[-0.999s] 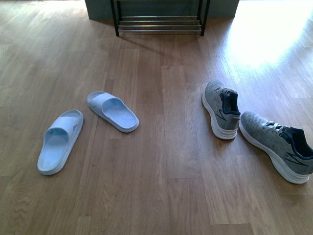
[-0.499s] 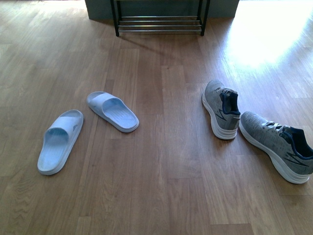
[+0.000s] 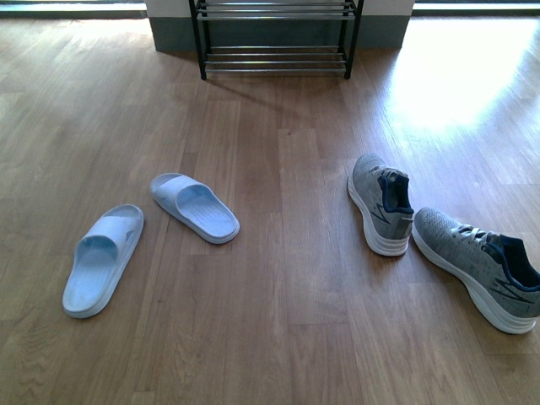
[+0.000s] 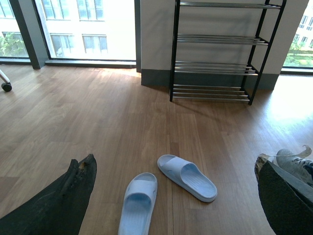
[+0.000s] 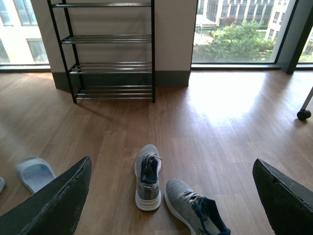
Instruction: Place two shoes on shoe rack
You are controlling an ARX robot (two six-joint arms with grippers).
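Sneakers [image 3: 381, 204] grey knit, white-soled; slides [image 3: 196, 208] smooth, moulded.

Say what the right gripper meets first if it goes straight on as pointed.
Likely the shoe rack, ahead of the open right gripper; depth is unclear, so it could be the wall behind it.

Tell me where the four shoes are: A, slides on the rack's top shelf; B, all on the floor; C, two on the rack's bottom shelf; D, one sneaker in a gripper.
B: the slides and sneakers all lie on the floor, and the rack holds no shoes.
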